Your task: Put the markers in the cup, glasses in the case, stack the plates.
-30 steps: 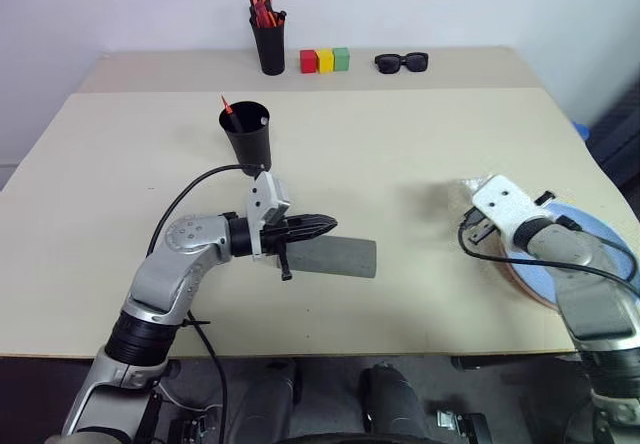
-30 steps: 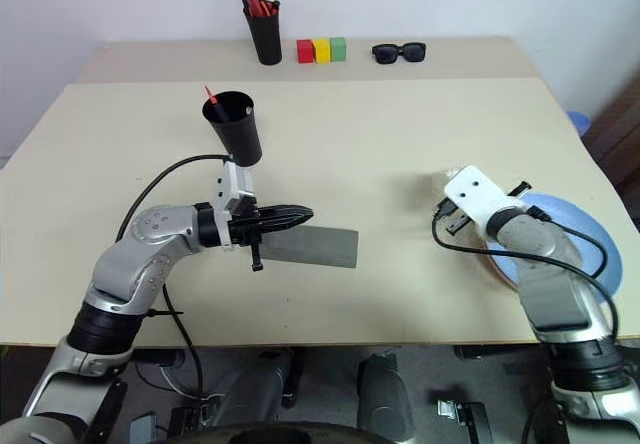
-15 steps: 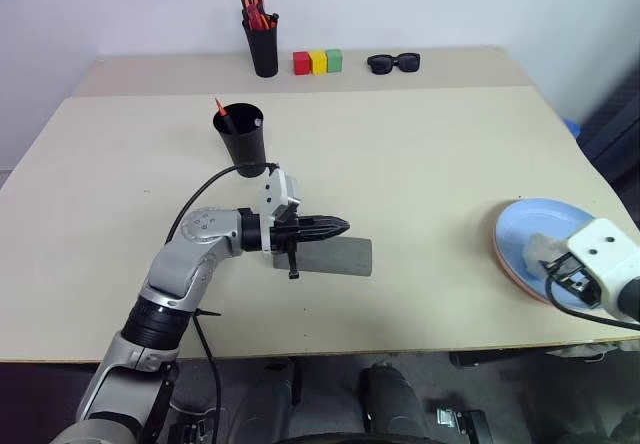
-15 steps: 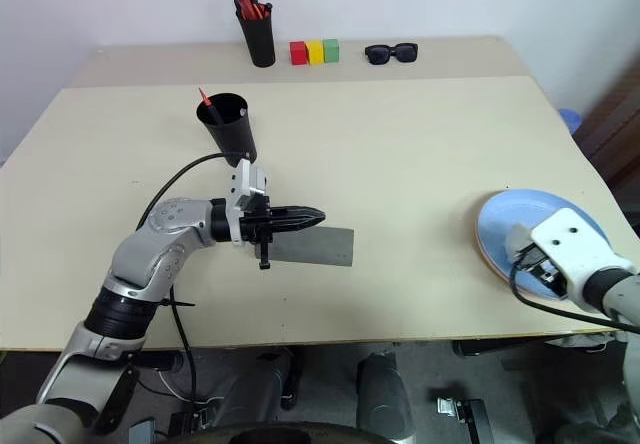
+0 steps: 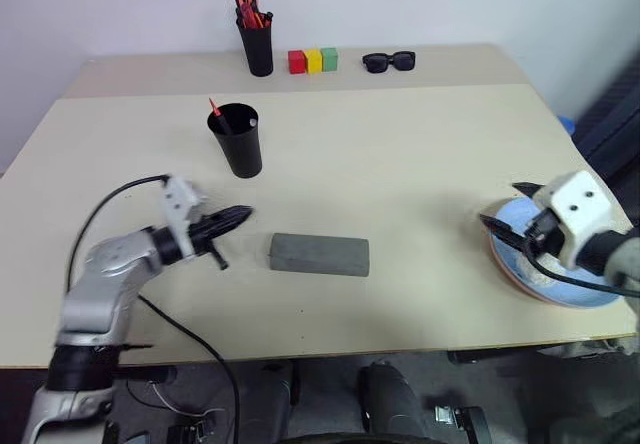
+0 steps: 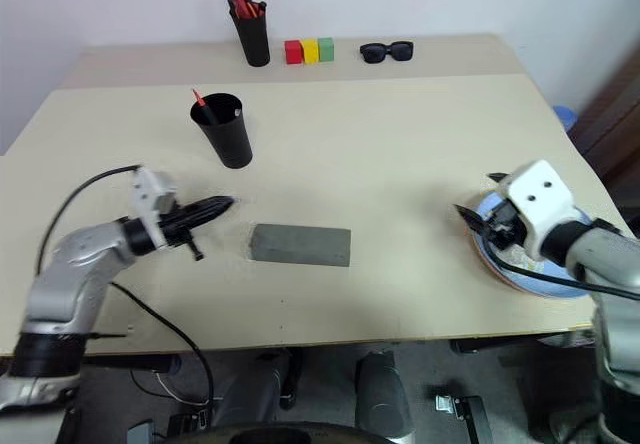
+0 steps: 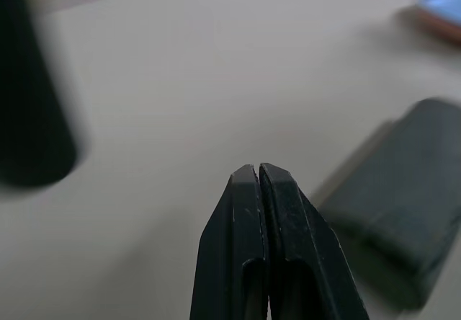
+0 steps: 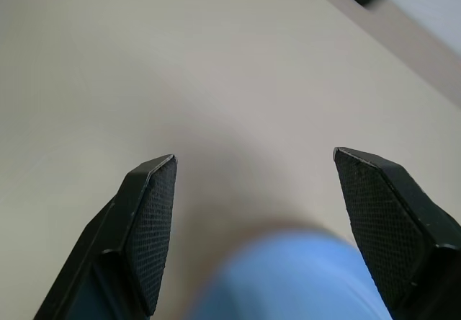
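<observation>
So one slim black marker with a red tip is sitting inside the plain matte black tapered cup, leaning against the rim with the red end poking out. That cup is standing upright on the beige surface, over on the robot's left half. One grey rectangular hard-shell glasses case is lying flat and closed near the front middle, a bit in front of the cup and apart from it. No wire-rimmed glasses are lying out on the surface, and I can't tell what's in the closed case.

Two round plates are sitting stacked at the right front edge: one light blue plate on top of one salmon pink plate, just a sliver of pink peeking out underneath.

The left hand is hovering beside the case's left end, not touching it, fingers pressed together with nothing between them. The right hand is hanging over the far-left rim of the blue plate, fingers spread wide apart and empty.

Along the back there's one slimmer black pen pot holding a bunch of orange-topped markers, three small blocks in a row (one red, one yellow, one green), and one pair of chunky black sunglasses.
</observation>
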